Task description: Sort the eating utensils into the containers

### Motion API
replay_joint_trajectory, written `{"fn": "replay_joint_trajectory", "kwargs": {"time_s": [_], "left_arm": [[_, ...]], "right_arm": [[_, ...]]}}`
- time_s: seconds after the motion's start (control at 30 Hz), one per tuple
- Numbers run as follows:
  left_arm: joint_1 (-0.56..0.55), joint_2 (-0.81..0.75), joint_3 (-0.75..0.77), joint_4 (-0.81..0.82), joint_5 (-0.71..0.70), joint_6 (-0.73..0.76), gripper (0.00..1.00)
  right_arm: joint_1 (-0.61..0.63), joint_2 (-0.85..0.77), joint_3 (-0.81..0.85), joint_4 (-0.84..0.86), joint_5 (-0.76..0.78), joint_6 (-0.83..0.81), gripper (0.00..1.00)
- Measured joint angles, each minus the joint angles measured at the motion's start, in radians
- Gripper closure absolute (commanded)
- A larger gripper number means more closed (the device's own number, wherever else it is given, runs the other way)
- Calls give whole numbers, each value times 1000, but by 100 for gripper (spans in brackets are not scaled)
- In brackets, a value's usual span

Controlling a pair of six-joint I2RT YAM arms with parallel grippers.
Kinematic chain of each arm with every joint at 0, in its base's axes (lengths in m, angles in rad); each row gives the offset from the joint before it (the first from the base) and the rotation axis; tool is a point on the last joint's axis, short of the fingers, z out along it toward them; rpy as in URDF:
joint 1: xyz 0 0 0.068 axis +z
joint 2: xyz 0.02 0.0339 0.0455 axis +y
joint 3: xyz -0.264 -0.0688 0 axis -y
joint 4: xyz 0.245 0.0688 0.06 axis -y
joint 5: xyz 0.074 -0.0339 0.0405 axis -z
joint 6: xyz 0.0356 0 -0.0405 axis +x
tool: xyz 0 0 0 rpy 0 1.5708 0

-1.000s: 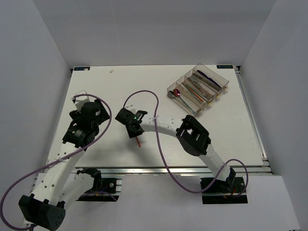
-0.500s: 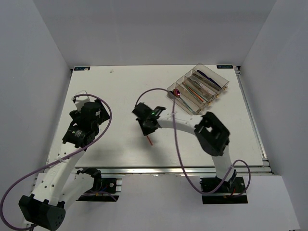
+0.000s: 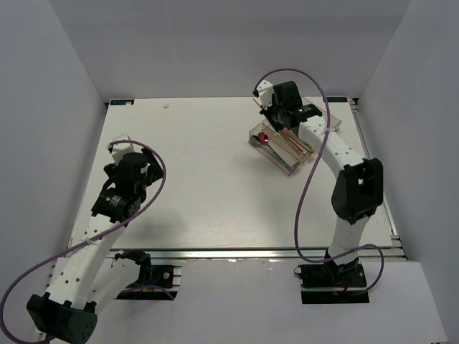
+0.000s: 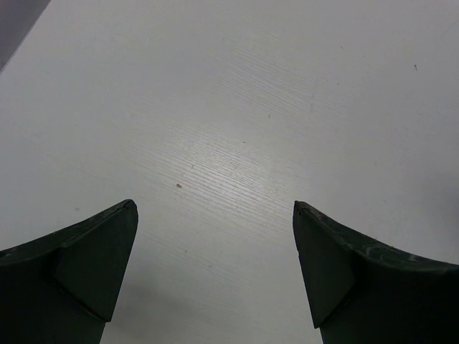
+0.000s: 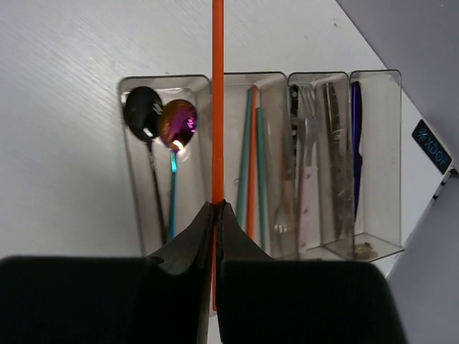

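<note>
My right gripper is shut on an orange chopstick and holds it above the clear organiser tray, lengthwise over the wall between the spoon compartment and the chopstick compartment. In the top view the right gripper is over the tray's far end. The tray holds a black spoon, a purple-red spoon, green and orange chopsticks, a silver fork and a blue knife. My left gripper is open and empty over bare table at the left.
White table with grey walls around it. The tray stands near the back right, close to the table's right edge. Purple cables loop over both arms.
My right gripper has carried the orange chopstick from the middle of the table up and right to above the tray. The left arm has barely moved.
</note>
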Motion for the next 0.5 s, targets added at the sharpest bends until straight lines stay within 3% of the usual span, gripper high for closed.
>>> {"fn": "replay_joint_trajectory", "kwargs": {"time_s": [0.23,0.5], "left_arm": [[0,40,0,0,18,5,2],[0,69,0,1,32,11,2]], "right_arm": [[-87,169,85,-13,18,-198,100],[-161,185,85,-16,-2,-268,100]]}}
